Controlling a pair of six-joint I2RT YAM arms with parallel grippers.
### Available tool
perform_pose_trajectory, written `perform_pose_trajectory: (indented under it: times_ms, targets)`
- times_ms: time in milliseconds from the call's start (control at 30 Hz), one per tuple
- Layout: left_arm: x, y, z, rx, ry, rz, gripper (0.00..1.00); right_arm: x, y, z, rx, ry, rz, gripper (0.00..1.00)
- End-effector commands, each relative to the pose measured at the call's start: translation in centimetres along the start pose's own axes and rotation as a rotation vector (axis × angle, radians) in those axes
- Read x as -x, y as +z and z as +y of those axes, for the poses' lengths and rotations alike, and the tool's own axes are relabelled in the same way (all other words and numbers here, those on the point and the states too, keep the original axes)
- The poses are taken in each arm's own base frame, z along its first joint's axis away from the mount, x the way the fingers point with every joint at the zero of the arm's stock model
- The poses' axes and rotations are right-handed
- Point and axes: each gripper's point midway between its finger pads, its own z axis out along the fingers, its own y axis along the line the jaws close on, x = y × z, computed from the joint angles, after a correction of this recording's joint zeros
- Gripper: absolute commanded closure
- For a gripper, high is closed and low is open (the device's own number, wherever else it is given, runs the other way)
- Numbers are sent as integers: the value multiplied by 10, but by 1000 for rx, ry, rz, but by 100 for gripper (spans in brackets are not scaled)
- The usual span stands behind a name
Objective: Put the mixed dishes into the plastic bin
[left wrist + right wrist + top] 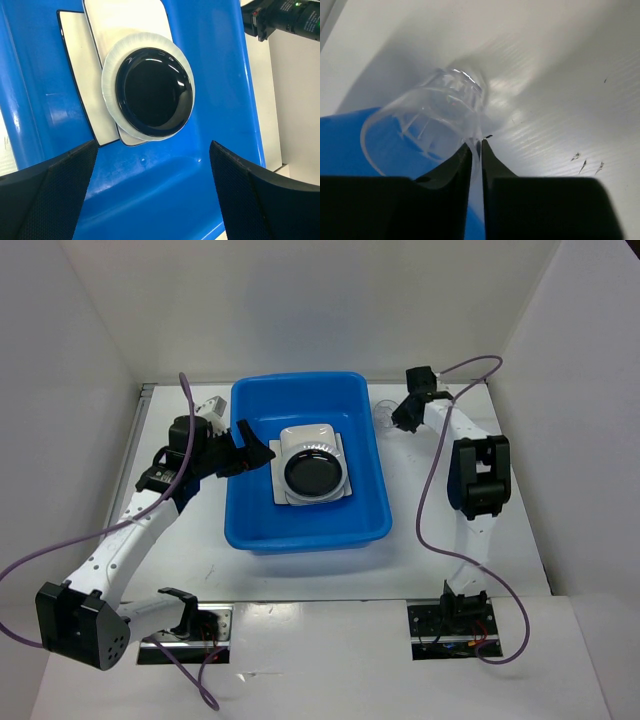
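Observation:
The blue plastic bin [255, 530] holds a stack: two square white plates [300, 437], a round white bowl [111, 95] on them, and the round black dish [315, 473] on top. The stack also shows in the left wrist view, with the black dish [154, 93] uppermost. My left gripper [252, 448] is open and empty over the bin's left wall, jaws wide apart above the bin floor [155, 200]. My right gripper [398, 418] is shut on the wall of the clear plastic cup [427, 117], held at the bin's right rim [340, 145].
White enclosure walls stand on the left, back and right. Purple cables loop from both arms. The right arm's elbow [478, 475] stands right of the bin. The table has small dark specks [585, 162] right of the cup.

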Motion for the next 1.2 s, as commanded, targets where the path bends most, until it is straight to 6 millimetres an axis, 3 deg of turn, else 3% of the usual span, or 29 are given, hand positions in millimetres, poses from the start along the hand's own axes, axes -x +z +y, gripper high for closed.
perform_pose_trajectory:
  times_ms: [0, 67, 100, 167, 200, 233, 267, 300, 333, 367, 433, 500, 533, 567, 600, 633, 700, 733, 800, 833, 900, 933, 967, 1000, 1033, 1067, 1100, 1167]
  targets:
    - [9, -1, -5, -12, 24, -28, 1, 5, -8, 3, 1, -14, -32, 87]
    - [9, -1, -5, -12, 24, -28, 1, 7, -17, 3, 4, -26, -36, 99]
    - [9, -1, -5, -12, 24, -28, 1, 3, -19, -4, -14, -28, -31, 100]
    - [9, -1, -5, -12, 24, -28, 1, 9, -44, 1, 2, -18, -70, 100]
    - [10, 0, -4, -4, 24, -33, 1, -3, -50, -4, -6, -22, -69, 100]
    - [10, 0, -4, -4, 24, -34, 1, 2, -61, -3, -5, -11, -117, 100]
    - [10, 0, -4, -4, 24, -34, 1, 13, -95, 7, 45, 8, -177, 100]
    - [10, 0, -4, -4, 24, -34, 1, -2, -106, 7, 47, 15, -176, 100]
    - [10, 0, -4, -4, 24, -34, 1, -1, -122, 14, 73, 23, -210, 100]
    - [10, 0, -4, -4, 24, -34, 1, 12, -159, 22, 116, 46, -291, 100]
    - [12, 0, -5, -9, 27, -41, 1, 2, -193, 46, 187, 34, -330, 100]
    - [8, 1, -4, -12, 24, -29, 1, 15, -233, 73, 268, 33, -399, 100]
    - [8, 1, -4, -12, 24, -28, 1, 8, -248, 89, 311, -5, -397, 100]
    - [8, 1, -4, -12, 15, -28, 1, 3, -250, 96, 310, -33, -383, 100]
    - [9, 1, -5, -17, 18, -36, 1, 10, -267, 115, 354, -39, -399, 100]
    - [11, -2, -7, -22, 20, -43, 1, 4, -256, 123, 338, -83, -386, 100]
    - [11, -2, -7, -22, 20, -43, 1, -6, -261, 147, 391, -132, -343, 100]
    - [12, -4, -9, -26, 22, -51, 1, -16, -240, 152, 369, -154, -307, 100]
    - [12, -4, -9, -26, 22, -51, 1, -17, -232, 163, 361, -188, -290, 100]
    - [14, -7, -10, -31, 25, -58, 1, -27, -208, 166, 336, -217, -261, 100]
    - [13, -9, -11, -30, 24, -57, 1, -25, -200, 178, 337, -235, -266, 100]
    - [13, -9, -11, -30, 24, -57, 1, -28, -191, 178, 316, -245, -252, 100]
    - [13, -9, -11, -30, 24, -57, 1, -37, -168, 179, 284, -261, -228, 100]
    - [14, -12, -12, -35, 27, -64, 1, -31, -169, 191, 305, -262, -247, 100]
    - [14, -12, -12, -35, 27, -64, 1, -35, -160, 189, 279, -275, -228, 100]
    - [14, -12, -12, -35, 27, -64, 1, -45, -135, 186, 237, -292, -209, 100]
    - [12, -12, -11, -29, 33, -56, 1, -37, -140, 198, 258, -294, -227, 100]
    - [14, -14, -11, -25, 35, -69, 1, -41, -125, 193, 204, -324, -212, 100]
